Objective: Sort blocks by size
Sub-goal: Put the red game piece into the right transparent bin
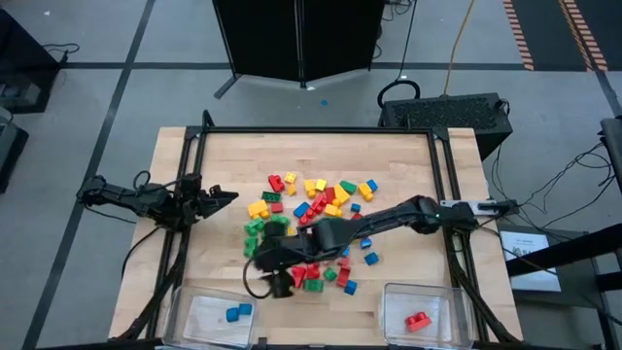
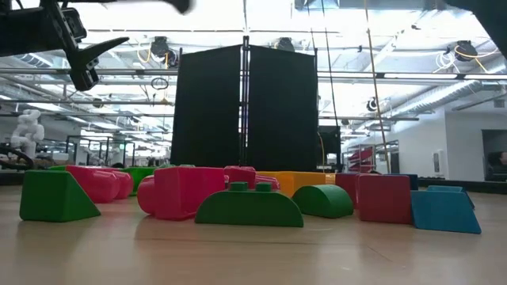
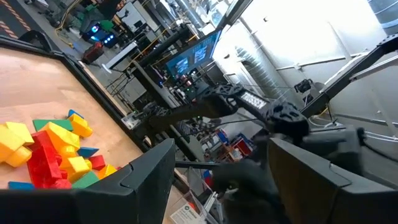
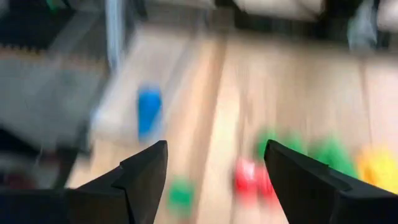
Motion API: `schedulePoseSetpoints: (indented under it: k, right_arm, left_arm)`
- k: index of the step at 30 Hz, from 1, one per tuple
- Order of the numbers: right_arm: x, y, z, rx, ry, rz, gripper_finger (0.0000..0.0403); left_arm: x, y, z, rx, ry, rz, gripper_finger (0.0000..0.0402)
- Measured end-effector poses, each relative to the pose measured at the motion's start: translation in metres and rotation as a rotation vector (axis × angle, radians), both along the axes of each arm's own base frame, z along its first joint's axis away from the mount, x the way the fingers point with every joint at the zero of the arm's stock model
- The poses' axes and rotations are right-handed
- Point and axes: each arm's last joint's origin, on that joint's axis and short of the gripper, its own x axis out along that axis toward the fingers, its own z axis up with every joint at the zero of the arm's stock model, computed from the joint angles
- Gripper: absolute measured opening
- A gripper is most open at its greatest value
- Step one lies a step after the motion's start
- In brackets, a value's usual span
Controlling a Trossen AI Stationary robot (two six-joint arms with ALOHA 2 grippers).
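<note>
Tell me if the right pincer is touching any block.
Apart. The right wrist view shows the right pincer open and empty, with bare table between its fingers and the blocks beyond.

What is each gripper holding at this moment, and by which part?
Nothing is held. The right gripper is open over the blocks, with nothing between its fingers. The left gripper waits open and empty at the table's left side.
</note>
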Motion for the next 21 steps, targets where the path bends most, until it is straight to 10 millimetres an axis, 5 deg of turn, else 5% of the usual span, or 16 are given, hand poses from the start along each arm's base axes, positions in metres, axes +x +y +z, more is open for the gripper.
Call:
schedulePoseSetpoints:
  k: [5, 13, 21]
  right_arm:
    - [-0.033, 0.012, -0.033, -0.147, 0.388, 0.104, 0.0262]
    - [-0.034, 0.037, -0.056, -0.329, 0.369, 0.369, 0.0263]
    - [-0.02, 0.031, -0.076, -0.38, 0.331, 0.445, 0.0263]
  left_arm:
    - [0.0, 0.0, -0.001, 0.003, 0.007, -0.003, 0.0255]
    - [0.001, 0.0, -0.002, 0.008, 0.023, -0.005, 0.0255]
    - [0.002, -0.001, -0.005, 0.015, 0.051, -0.004, 0.0255]
